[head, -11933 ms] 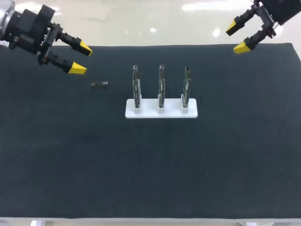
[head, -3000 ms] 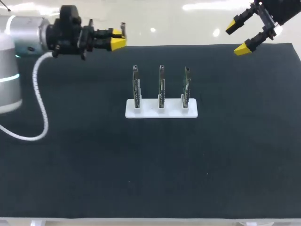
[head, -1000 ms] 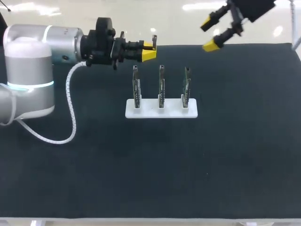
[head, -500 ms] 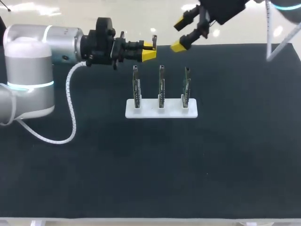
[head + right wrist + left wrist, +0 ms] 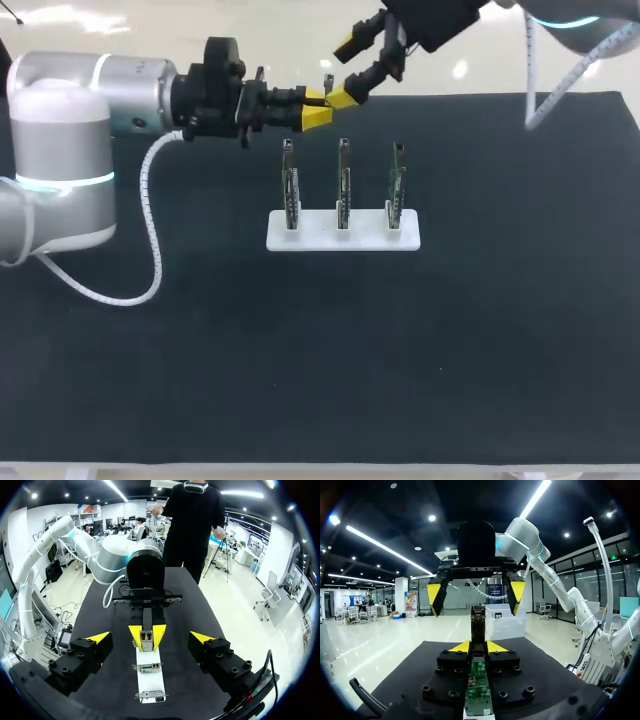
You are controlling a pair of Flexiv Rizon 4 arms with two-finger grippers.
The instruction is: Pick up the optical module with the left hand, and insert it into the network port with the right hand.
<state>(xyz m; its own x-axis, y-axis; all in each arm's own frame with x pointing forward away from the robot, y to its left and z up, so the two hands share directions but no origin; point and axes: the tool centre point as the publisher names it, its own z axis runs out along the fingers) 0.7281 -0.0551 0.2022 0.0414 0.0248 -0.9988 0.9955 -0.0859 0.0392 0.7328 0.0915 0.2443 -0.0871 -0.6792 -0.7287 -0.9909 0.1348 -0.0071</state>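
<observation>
Currently clamped in left jaws: optical module (image 5: 478,622), aloft over worktop (image 5: 200,350) far edge, behind network ports (image 5: 343,185) on white stand (image 5: 300,240). Right jaws apart, facing module head-on, just beside it.

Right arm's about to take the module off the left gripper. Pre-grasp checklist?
1. Left gripper shut on optical module: ok.
2. Right gripper open wide: ok.
3. Module centred between the right fingers in the right wrist view: ok.
4. Right fingers astride the module: not ok, it lies ahead of them.
5. Yellow tips of both grippers clear of each other: cannot tell, they look close in the head view.
6. Network ports upright on white base: ok.
</observation>
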